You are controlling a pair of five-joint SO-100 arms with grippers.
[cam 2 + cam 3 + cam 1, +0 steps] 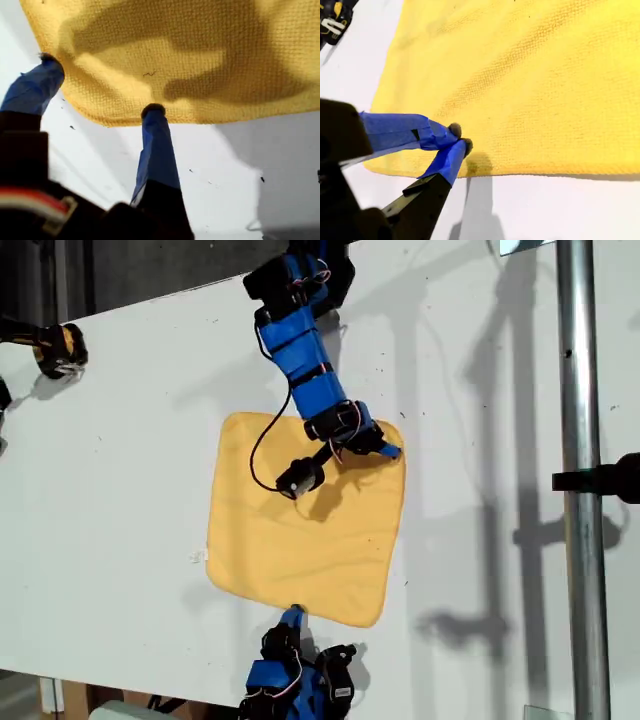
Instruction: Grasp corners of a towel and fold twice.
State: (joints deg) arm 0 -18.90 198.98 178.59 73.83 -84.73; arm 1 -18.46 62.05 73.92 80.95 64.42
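One yellow-orange towel [300, 530] spread flat; my first gripper [102, 85] wide; my second gripper [459, 140] pinched together.

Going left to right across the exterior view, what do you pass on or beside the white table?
black and yellow object → towel → metal pole
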